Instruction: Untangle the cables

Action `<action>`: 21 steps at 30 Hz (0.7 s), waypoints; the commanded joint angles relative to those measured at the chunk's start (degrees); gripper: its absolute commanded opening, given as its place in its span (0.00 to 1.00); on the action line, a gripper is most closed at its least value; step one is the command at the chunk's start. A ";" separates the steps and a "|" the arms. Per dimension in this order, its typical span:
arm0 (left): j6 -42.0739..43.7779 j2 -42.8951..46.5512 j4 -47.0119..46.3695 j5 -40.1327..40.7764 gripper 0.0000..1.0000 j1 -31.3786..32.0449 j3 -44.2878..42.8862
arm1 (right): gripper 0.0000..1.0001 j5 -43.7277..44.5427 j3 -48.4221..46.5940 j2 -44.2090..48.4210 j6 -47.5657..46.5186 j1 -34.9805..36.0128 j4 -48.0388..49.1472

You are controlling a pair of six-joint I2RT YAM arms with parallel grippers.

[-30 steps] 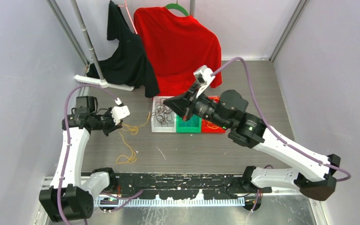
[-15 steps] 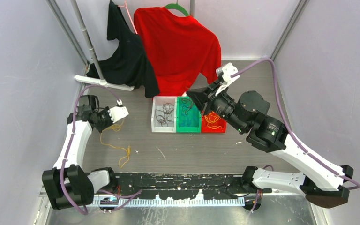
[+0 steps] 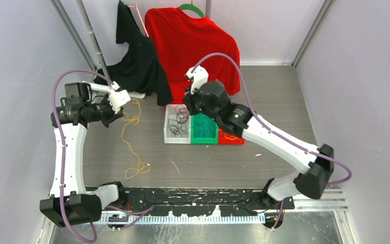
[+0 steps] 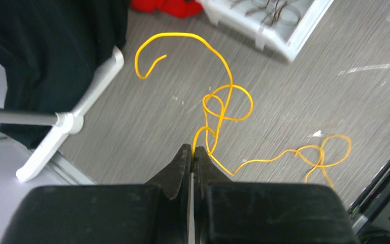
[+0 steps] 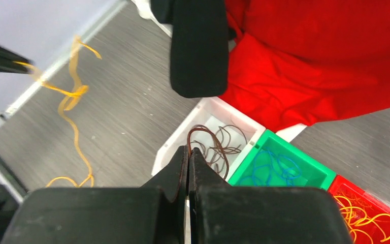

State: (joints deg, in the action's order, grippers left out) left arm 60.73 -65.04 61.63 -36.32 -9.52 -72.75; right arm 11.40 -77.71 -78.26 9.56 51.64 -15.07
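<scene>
- The left end effector (image 4: 192,150) has its jaws pressed together, pinching an orange-yellow cable (image 4: 230,81) right at the tips.
- From the pinch this cable climbs through a small knotted loop and ends in a free hooked tip near the white rack foot (image 4: 71,119).
- Its other part trails off across the grey tabletop (image 3: 208,157) and ends in a loose double loop lying flat.
- In the top view the left arm is raised on the left side, close to the black garment (image 3: 137,61).
- The right end effector (image 5: 188,150) also has its jaws pressed together, nipping a dark brown cable (image 5: 199,127).
- That cable arches up from the tips and falls back into the white bin (image 5: 233,113), where more brown strands lie.
- Beside the white bin stands a green bin (image 5: 299,152) holding blue cables (image 5: 279,165).
- Next to that is a red bin (image 5: 365,192) with a heap of orange-yellow strands (image 5: 360,216).
- A red shirt (image 3: 193,46) hangs behind the three bins, its hem reaching the tabletop just past them.
</scene>
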 commanded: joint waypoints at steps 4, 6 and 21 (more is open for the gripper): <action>-6.94 2.79 6.98 -12.85 0.00 0.47 -10.94 | 0.01 -0.84 -5.24 -10.45 -0.75 -2.36 4.78; -7.63 3.58 7.19 -13.93 0.00 0.80 -12.15 | 0.01 -1.05 -5.35 -12.82 -0.69 -2.77 5.41; -14.65 9.83 2.20 -23.69 0.00 2.05 -15.31 | 0.39 -4.73 -7.86 -23.22 2.90 -3.55 3.57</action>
State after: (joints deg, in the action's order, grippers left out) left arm 50.30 -57.36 67.53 -54.89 -7.79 -86.04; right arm 8.40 -82.32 -101.89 10.96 48.25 -13.17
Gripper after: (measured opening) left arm 0.009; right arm 0.195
